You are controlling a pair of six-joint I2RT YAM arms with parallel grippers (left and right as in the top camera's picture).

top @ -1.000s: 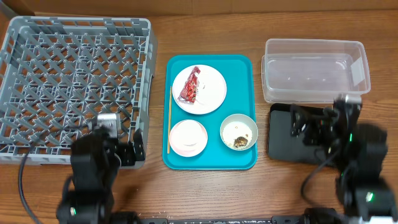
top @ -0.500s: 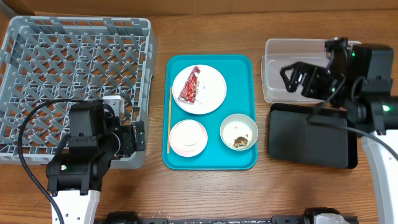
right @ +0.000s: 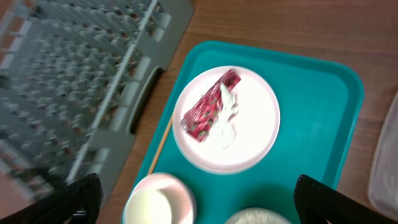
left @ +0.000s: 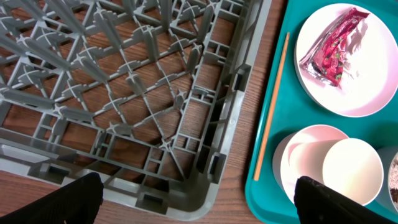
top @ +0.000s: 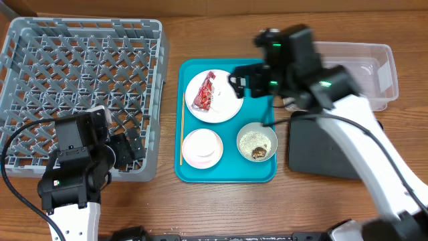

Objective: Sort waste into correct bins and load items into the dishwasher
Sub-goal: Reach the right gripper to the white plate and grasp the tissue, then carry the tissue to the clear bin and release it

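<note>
A teal tray [top: 257, 171] holds a white plate [top: 226, 106] with a red wrapper [top: 204, 92], a white cup on a small plate [top: 202, 148], a bowl with food scraps [top: 257, 142] and a wooden chopstick [top: 182, 127]. The grey dish rack [top: 80, 87] stands at the left. My right gripper [top: 246, 82] hovers open over the plate's right edge; the wrapper [right: 211, 106] shows in its view. My left gripper [top: 134, 148] is open at the rack's near right corner, left of the tray. The cup [left: 351, 171] and chopstick [left: 270, 106] show in its view.
A clear plastic bin [top: 354, 70] stands at the back right. A black bin lid or tray [top: 328, 157] lies in front of it. Bare wood table lies along the front.
My right arm has swung left from above the clear bin to above the plate on the tray. My left gripper has shifted slightly left and back near the rack corner.
</note>
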